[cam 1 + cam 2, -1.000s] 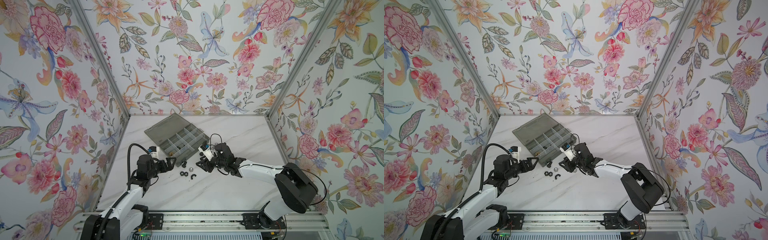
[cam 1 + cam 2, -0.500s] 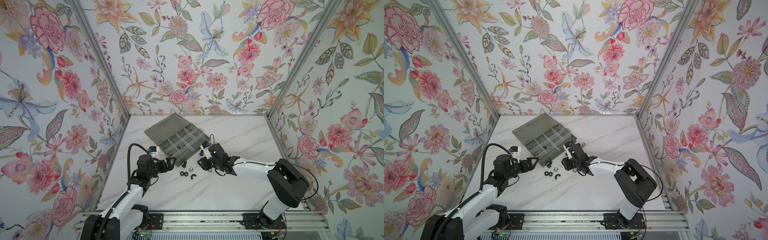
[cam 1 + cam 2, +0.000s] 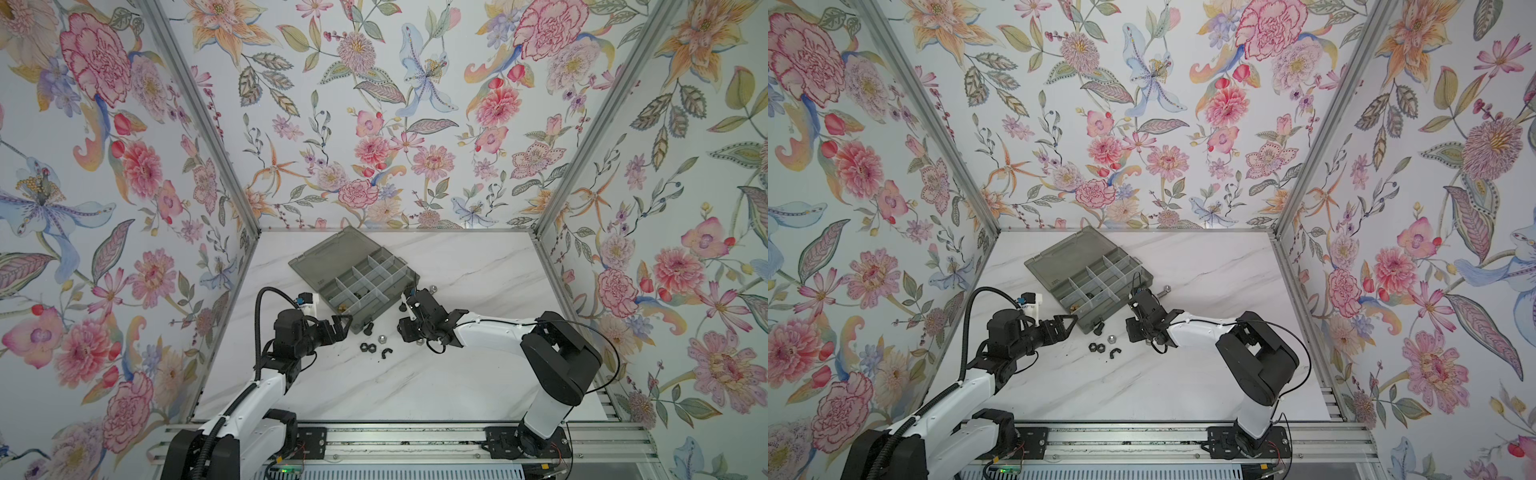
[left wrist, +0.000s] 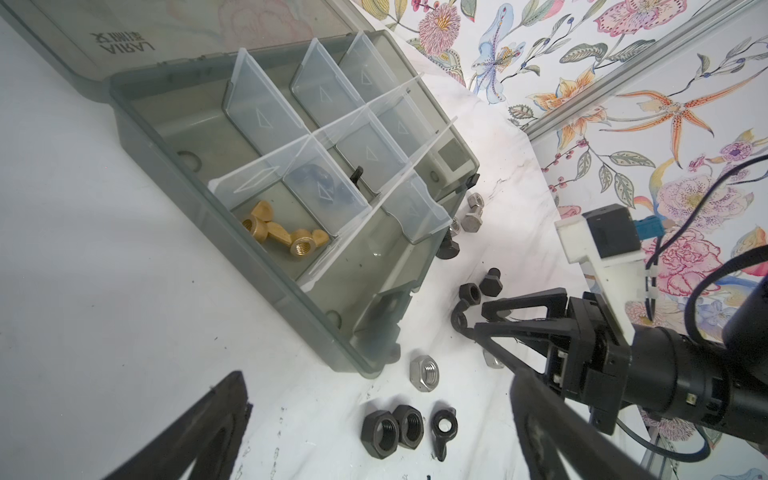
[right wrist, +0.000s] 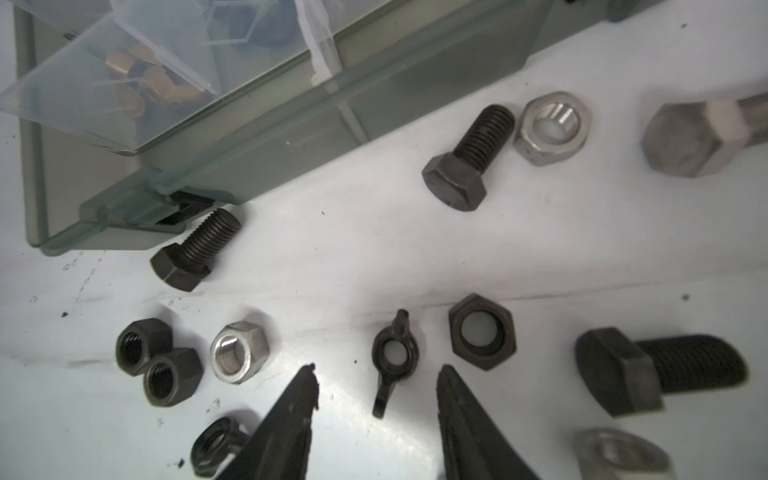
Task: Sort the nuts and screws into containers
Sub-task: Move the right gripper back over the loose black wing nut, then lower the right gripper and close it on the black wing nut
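Marble tabletop (image 3: 415, 382), front half bare, organizer box (image 3: 332, 259) behind, left gripper (image 3: 347, 322) spread wide, empty, at box corner, right gripper (image 5: 376, 372) part-open astride black wing nut (image 5: 383, 390), gaps both sides.

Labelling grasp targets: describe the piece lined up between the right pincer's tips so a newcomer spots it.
Start at the grey organizer box on the white table. Near its wall, just ahead of the open right pincer, a black wing nut lies beside a black hex nut. Unlike its six-sided neighbours, it is a small ring with thin wings.
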